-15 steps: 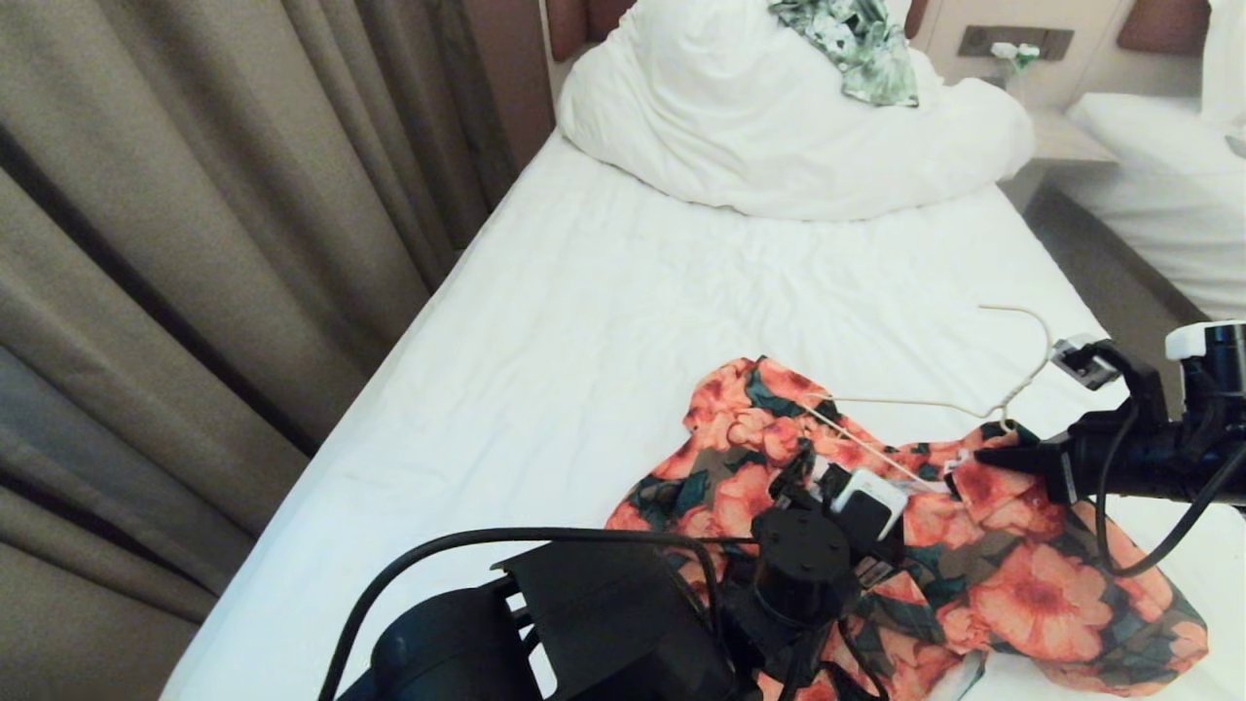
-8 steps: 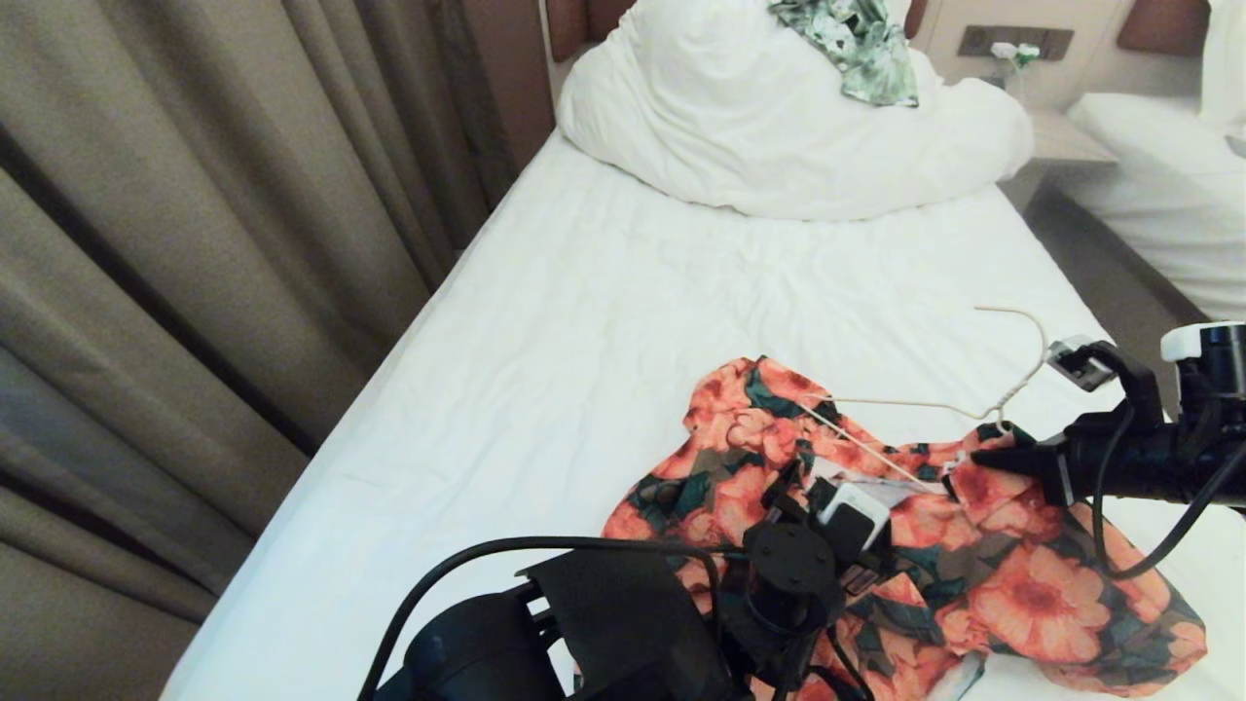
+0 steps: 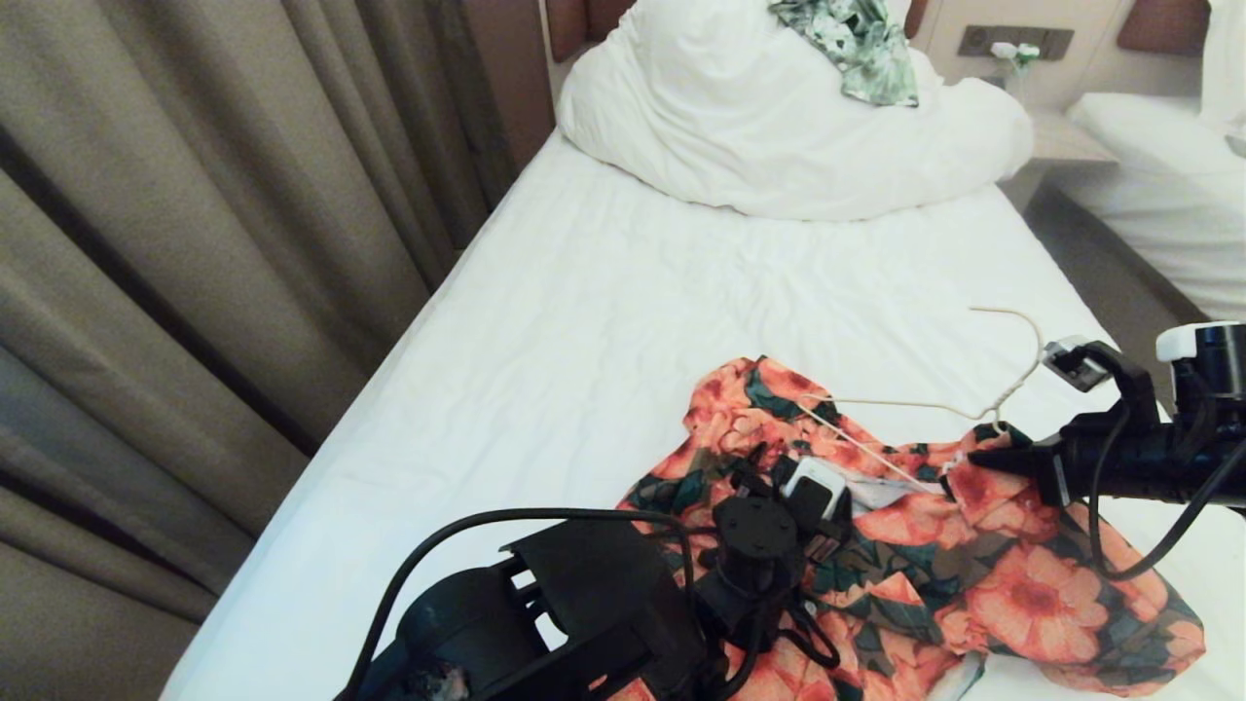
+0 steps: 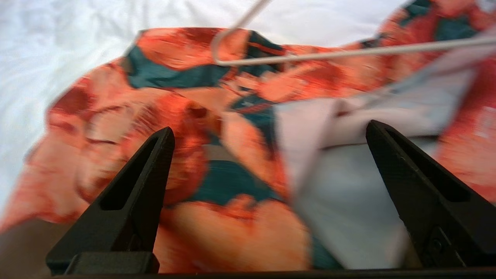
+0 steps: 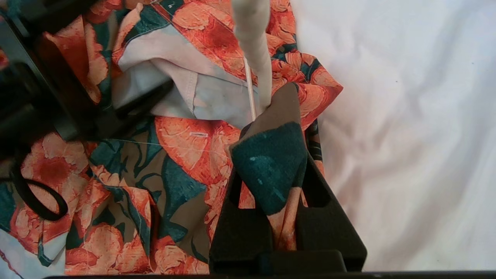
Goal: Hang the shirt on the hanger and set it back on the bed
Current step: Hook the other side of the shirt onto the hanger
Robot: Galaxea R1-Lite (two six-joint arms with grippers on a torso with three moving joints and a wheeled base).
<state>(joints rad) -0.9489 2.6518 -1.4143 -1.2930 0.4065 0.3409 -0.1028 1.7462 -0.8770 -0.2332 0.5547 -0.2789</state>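
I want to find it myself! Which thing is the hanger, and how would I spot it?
Look at the long white bed, then at the flowery orange shirt crumpled near its close end. The hanger sits at the shirt's far edge, partly tucked into the cloth. It is the only thin cream wire there, with its curved hook over the white sheet.

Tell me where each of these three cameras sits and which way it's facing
Head view: high on the robot, looking forward and down the bed; both arms show, the left end effector over the shirt, the right end effector at its collar.
Left wrist view: behind open fingers, facing the shirt and hanger.
Right wrist view: behind fingers shut on shirt fabric beside the hanger.
All three share shirt and hanger.
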